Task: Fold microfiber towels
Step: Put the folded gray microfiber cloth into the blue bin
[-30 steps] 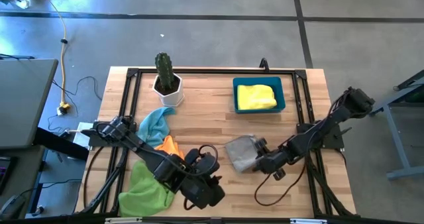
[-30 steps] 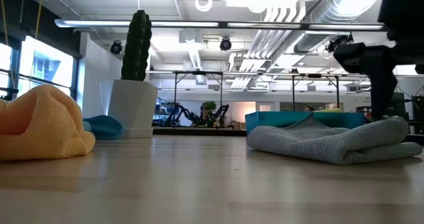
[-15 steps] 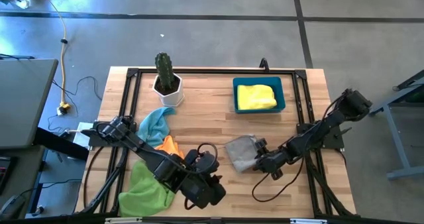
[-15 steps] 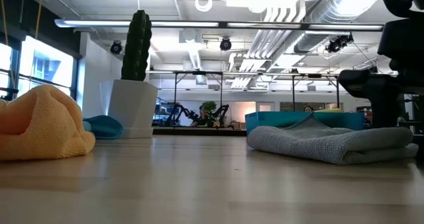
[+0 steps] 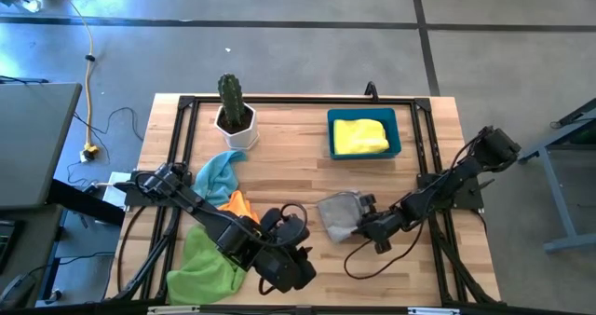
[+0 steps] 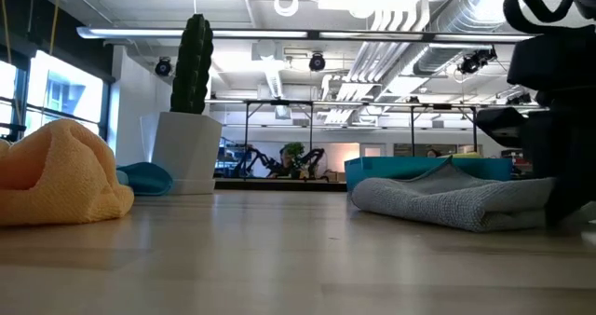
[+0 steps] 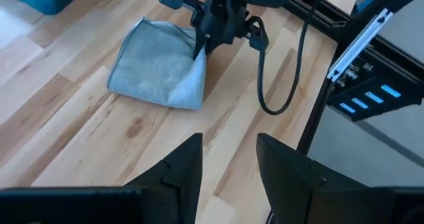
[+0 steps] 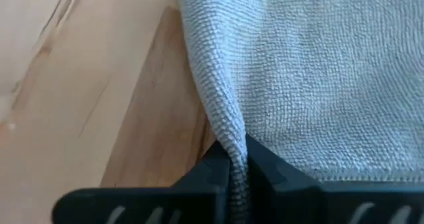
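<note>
The right gripper (image 8: 237, 168) has clamped shut on the grey towel's (image 5: 339, 213) edge.

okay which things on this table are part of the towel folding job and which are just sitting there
Part of the job: grey towel, pinched in the right gripper; yellow towel; orange towel; light blue towel; green towel.

Just sitting there: potted cactus; blue bin.

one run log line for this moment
right claw: shut on grey towel edge | left claw: open, waiting near table's front edge | yellow towel: in blue bin
</note>
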